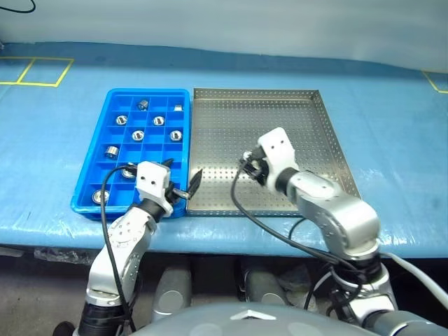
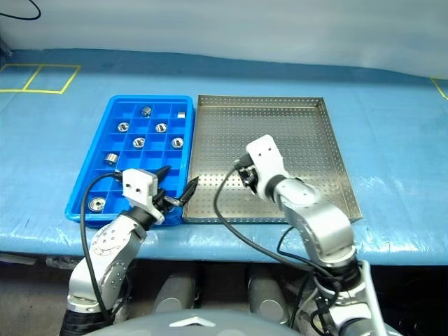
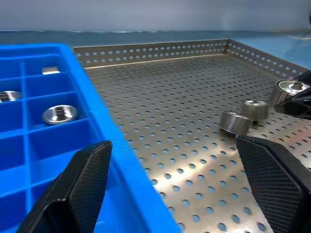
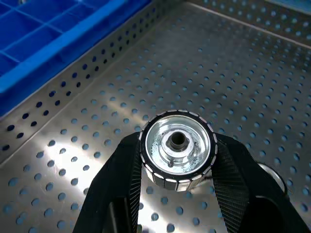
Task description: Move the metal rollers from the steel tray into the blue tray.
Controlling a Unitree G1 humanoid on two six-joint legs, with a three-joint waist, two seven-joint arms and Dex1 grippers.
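My right tool is clenched on one of the metal rollers, a finger pressed on each side of its ribbed rim, the face with the dark central hole turned toward my wrist camera. It hangs above the perforated floor of the steel tray, clear of the metal. I judge the roller hard, smooth and heavy for its size — polished steel that could slide or roll out of a loose pinch, so squeezing across the rim as I do now looks right. Two more rollers lie on the steel floor just beside my right tool. Several others sit one per compartment in the blue tray, which lies against the steel tray on the desk. My left tool is released, fingers wide — straddling the blue tray's near corner and the seam between trays.
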